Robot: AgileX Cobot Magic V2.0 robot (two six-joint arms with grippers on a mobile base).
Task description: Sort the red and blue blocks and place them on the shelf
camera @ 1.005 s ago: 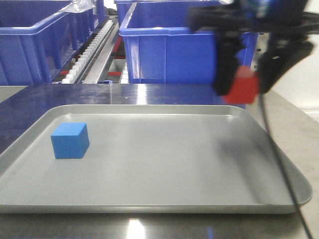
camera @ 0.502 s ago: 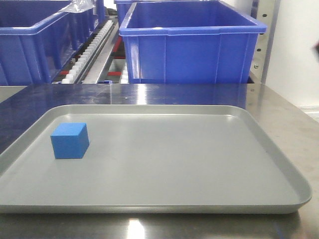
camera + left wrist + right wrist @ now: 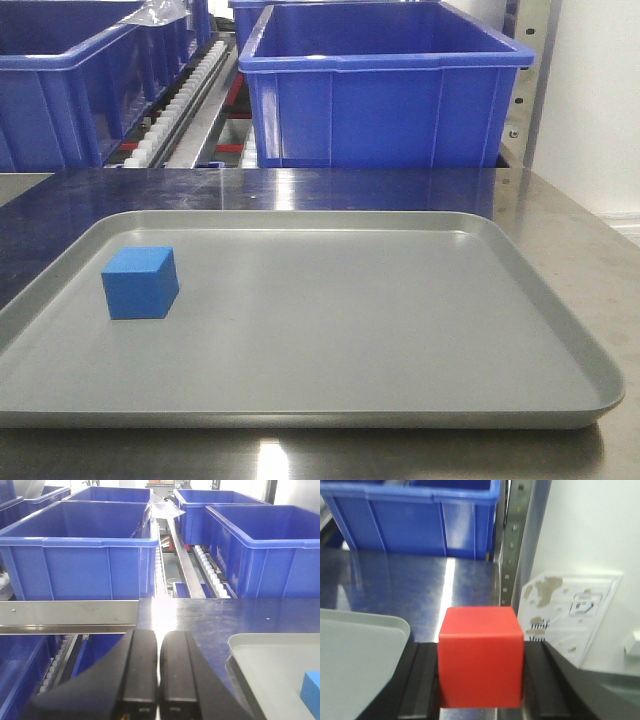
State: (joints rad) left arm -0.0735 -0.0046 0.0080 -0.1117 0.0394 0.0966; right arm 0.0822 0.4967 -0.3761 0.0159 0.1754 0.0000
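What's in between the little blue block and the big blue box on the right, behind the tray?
Nothing stands there. In the front view, past the blue block there is only bare tray, then a strip of shiny table, right up to the blue bin.

We are working under bright, even overhead light. In the front view we are getting sharp focus throughout, with white glare streaks lying on the steel table [image 3: 585, 250] behind and in front of the tray [image 3: 400, 330], whose matte surface is giving off only a soft sheen. The blue block [image 3: 140, 283] is casting just a faint shadow at its base. In the left wrist view the left gripper [image 3: 159, 636] is showing dark and slightly soft near the lens, and a glare band is washing out the table's middle. In the right wrist view the red block [image 3: 480, 655] is looking a little soft, and the white wall [image 3: 580, 530] is blowing out.
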